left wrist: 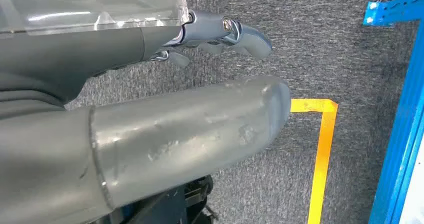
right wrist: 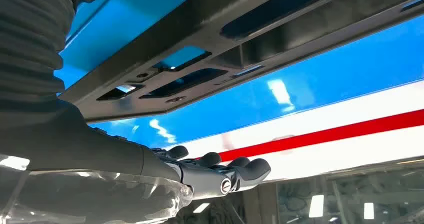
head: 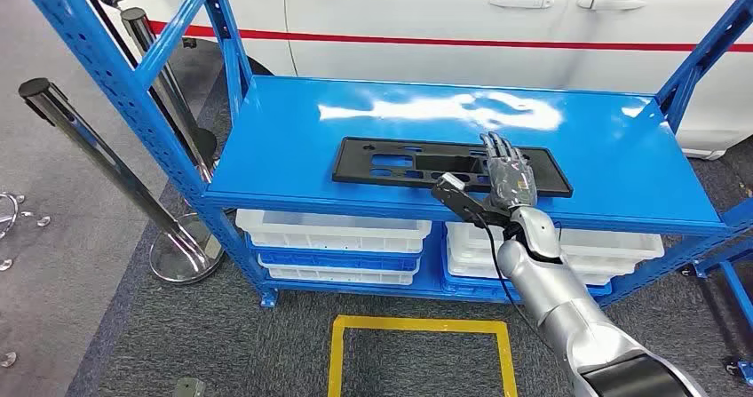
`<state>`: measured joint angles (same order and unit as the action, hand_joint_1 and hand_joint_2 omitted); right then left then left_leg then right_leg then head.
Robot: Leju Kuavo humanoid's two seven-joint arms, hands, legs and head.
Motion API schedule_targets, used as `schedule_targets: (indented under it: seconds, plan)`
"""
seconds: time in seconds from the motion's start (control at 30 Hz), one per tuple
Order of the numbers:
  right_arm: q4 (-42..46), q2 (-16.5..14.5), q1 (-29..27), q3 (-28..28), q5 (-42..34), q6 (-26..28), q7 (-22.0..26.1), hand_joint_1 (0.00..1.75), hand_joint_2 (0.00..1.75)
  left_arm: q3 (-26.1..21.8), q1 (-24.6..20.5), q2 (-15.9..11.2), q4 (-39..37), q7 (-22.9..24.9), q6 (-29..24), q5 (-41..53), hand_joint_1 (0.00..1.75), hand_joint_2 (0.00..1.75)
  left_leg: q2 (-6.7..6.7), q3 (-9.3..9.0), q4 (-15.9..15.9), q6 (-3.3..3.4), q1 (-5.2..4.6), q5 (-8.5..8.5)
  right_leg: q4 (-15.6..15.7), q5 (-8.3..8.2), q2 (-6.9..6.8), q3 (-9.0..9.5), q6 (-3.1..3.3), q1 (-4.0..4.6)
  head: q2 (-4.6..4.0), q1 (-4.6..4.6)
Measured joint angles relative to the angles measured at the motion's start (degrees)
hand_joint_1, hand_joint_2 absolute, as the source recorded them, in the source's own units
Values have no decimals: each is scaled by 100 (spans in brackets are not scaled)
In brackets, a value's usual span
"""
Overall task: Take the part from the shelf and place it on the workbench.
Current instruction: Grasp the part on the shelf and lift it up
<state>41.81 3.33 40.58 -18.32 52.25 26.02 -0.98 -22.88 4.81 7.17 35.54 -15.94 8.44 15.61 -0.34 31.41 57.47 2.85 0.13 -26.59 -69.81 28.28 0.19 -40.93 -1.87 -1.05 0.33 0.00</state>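
Right hand point(head: 508, 177): stretched flat over the right part of the black part, fingers extended and spread, palm down; nothing is gripped. Whether the fingers touch the panel I cannot tell.
Left hand point(left wrist: 220, 33): hangs over the grey carpet beside a yellow floor marking point(left wrist: 322, 149); fingers open and nearly straight, holding nothing that I can see.
Part point(head: 417, 162): a long, thin, matt black panel with rectangular cut-outs, lying flat on the top shelf point(head: 284, 139), directly under the right hand and running away to its thumb side.
Shelf material: glossy blue painted metal, smooth and reflective, likely slippery.
Risk, slide: pressing down on a flat panel on slick paint may push it away instead of lifting it.
Risk, tilt: a hold this far toward one end may let the long free end droop or twist out of the fingers.
Risk, snag: fingers could catch in a cut-out.
Below hand: white plastic bins point(head: 333, 230).
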Motion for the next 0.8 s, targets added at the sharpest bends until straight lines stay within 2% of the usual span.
schedule_targets:
  seconds: [0.03,0.07,0.1,0.13,0.2,0.27,0.33,0.4,0.43,0.47,0.5,0.53,0.57,0.6,0.67,0.7,0.77,0.8]
  plan:
    - [1,0,3,3,3,0,0,0,175,0,-4,2,0,1,-29,3,0,0,0,-19,15,-13,4,-26,259,-170,-3,106,3,-5,0,0]
    - [1,1,4,7,4,-2,0,0,175,0,-7,3,0,5,-60,8,0,0,0,-24,24,-29,5,-49,417,-236,-3,167,8,-5,0,1]
    - [0,2,10,11,6,-3,0,0,175,0,-20,5,1,10,-117,18,0,0,0,-30,56,-56,6,-87,735,-349,-5,266,28,4,0,2]
    - [0,3,9,17,8,-10,0,0,175,0,-33,7,2,14,-167,30,0,0,0,-16,79,-87,2,-118,922,-417,-3,319,67,14,0,1]
    - [1,5,-5,27,2,-28,0,0,175,0,-43,7,7,19,-220,45,0,0,-2,10,119,-149,-10,-142,987,-385,6,309,163,39,0,2]
    - [10,8,-16,37,-13,-39,0,83,175,0,-31,5,22,18,-229,48,0,0,-1,19,184,-198,-10,-189,994,-410,13,359,230,25,0,2]
    - [20,14,4,42,-34,-41,3,171,175,2,-39,6,38,18,-233,53,0,0,4,191,576,-239,5,-391,1031,-398,10,432,278,11,0,0]
    - [22,16,11,44,-66,-42,20,175,175,7,-48,9,50,20,-231,59,0,0,8,566,1295,-277,17,-709,1038,-370,6,468,318,24,0,-1]
    - [22,16,3,44,-82,-42,32,175,175,8,-42,9,63,22,-230,61,0,0,8,746,1583,-287,20,-807,1035,-359,8,476,329,34,0,-1]
    - [22,16,-5,46,-99,-40,44,175,175,9,-31,9,81,25,-230,61,0,0,8,853,1706,-288,21,-807,1033,-350,12,484,336,43,0,-1]
    - [23,16,-9,50,-116,-37,55,175,175,9,-20,9,109,28,-234,58,0,0,8,856,1613,-276,20,-688,1030,-341,17,495,338,52,0,-2]
    - [28,16,-11,56,-133,-33,66,175,175,9,-12,9,141,31,-239,52,0,0,8,762,1327,-251,16,-476,1029,-334,22,510,338,60,0,-2]
    - [38,16,-8,66,-154,-31,80,175,175,9,-11,7,181,34,-249,41,0,0,9,605,914,-210,6,-227,1029,-326,25,525,337,65,0,-1]
    - [49,16,-3,77,-175,-31,97,175,175,9,-15,5,225,40,-258,29,0,0,10,462,542,-170,-13,-68,1030,-323,25,534,329,72,0,-1]
    - [72,17,9,100,-224,-32,134,175,175,13,-31,2,309,52,-270,9,0,0,6,311,141,-110,-52,51,1032,-324,25,522,286,71,0,0]
    - [83,18,12,109,-244,-33,149,175,175,14,-32,1,341,59,-272,5,0,0,1,301,118,-92,-68,36,1039,-329,25,517,255,67,0,-1]
    - [117,25,18,129,-264,-29,166,175,175,16,-25,0,392,66,-273,2,0,0,4,247,33,-48,-49,136,1033,-314,24,518,186,70,0,0]
    - [134,31,36,138,-266,-22,172,175,175,17,-25,1,412,67,-274,2,0,0,10,217,-20,-26,-33,174,956,-248,22,489,158,72,0,2]
